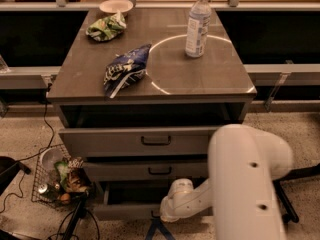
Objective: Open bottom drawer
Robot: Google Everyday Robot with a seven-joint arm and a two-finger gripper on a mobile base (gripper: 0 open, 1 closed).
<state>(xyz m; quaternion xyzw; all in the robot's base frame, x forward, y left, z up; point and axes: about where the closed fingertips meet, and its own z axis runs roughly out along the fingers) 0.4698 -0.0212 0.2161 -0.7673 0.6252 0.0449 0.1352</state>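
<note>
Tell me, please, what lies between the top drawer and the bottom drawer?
The middle drawer, seen in the camera view; the gripper sits low at the front of the bottom drawer.

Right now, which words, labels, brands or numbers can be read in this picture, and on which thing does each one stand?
No text can be read anywhere.
On the water bottle: label print, too blurred to read.
On the blue bag: print, too blurred to read.
On the green bag: print, too blurred to read.
On the bottom drawer and the gripper low at its front: no markings seen.
</note>
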